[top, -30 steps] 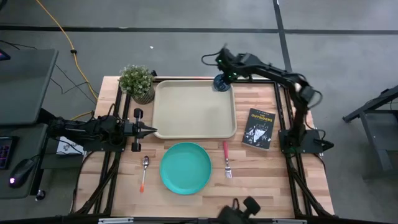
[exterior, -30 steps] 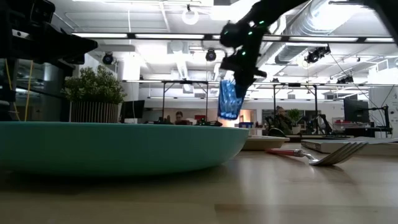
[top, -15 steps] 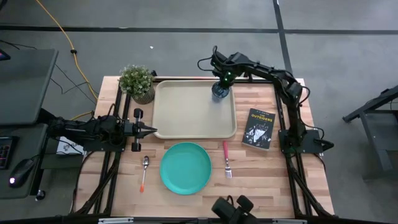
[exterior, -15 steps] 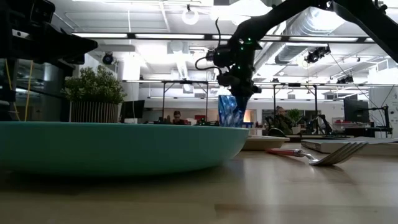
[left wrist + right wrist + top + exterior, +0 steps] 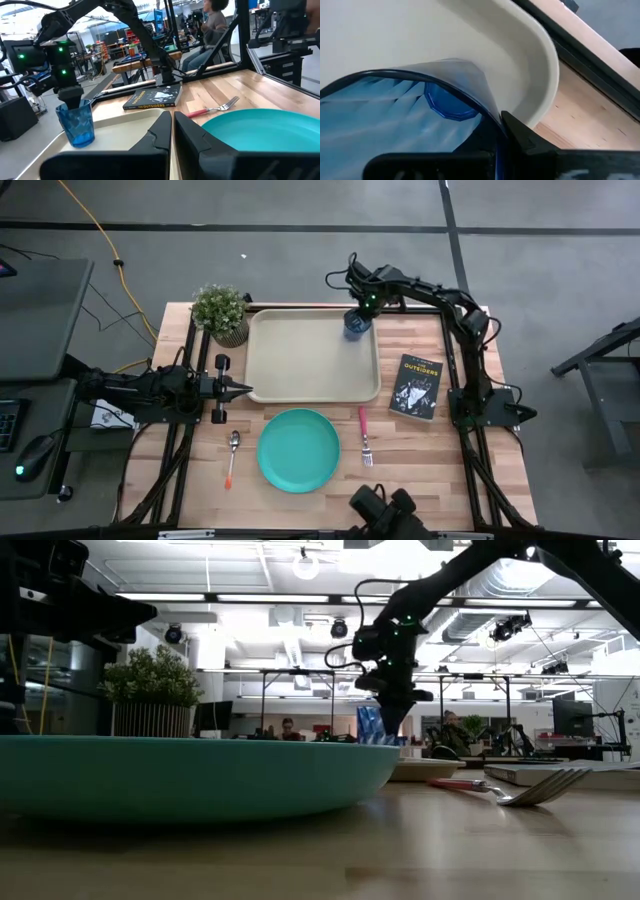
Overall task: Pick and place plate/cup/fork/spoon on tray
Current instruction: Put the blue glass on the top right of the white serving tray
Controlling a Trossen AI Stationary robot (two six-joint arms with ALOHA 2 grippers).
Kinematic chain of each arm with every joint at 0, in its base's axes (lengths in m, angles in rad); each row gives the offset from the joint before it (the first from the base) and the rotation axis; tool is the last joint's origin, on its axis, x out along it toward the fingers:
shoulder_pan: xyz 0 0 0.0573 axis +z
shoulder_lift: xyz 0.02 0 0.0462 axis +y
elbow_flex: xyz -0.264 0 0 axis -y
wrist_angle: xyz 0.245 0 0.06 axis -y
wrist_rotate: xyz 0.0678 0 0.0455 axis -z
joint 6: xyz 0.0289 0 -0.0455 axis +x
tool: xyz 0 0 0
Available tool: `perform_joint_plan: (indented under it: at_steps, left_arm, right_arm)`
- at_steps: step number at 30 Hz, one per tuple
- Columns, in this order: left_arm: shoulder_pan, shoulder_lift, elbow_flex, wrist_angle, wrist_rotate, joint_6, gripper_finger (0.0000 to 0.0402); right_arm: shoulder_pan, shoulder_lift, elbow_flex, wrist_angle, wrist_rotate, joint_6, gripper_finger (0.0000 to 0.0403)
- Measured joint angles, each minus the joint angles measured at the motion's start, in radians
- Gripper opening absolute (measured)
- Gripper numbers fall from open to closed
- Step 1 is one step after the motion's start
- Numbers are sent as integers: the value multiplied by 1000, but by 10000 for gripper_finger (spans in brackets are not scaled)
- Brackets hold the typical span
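The blue cup (image 5: 356, 323) stands upright in the far right corner of the beige tray (image 5: 300, 360), with my right gripper (image 5: 359, 315) shut on its rim from above. The teal plate (image 5: 298, 450) lies on the table near the tray's front edge. The orange-handled spoon (image 5: 232, 457) lies flat to the plate's left and the red-handled fork (image 5: 365, 438) to its right. My left gripper (image 5: 245, 389) is shut and level at the tray's left edge, touching nothing. My right gripper pinches the cup's wall at the rim (image 5: 487, 111), one finger inside the cup and one finger (image 5: 525, 137) outside. The fingers come from above, pointing steeply down. The cup is upright, and its base (image 5: 77, 142) looks to be on the tray floor.
A dark book (image 5: 416, 387) lies on the table right of the tray. A potted plant (image 5: 222, 312) stands at the tray's far left corner. Black frame rails run along both table sides. Bare wood shows around the plate.
My right gripper has come down with the cup, shifting a little over the tray's far right corner and rolling somewhat. The cup, hanging tilted above the tray a second ago, now stands lower and upright in that corner. The gripper has stayed shut.
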Motion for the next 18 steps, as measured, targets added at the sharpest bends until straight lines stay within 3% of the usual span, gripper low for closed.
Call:
perform_joint_plan:
  at_steps: [18]
  left_arm:
    - [0, 0, 0, 0, 0, 0, 3]
  right_arm:
    - [12, 0, -2, -11, -15, 7, 46]
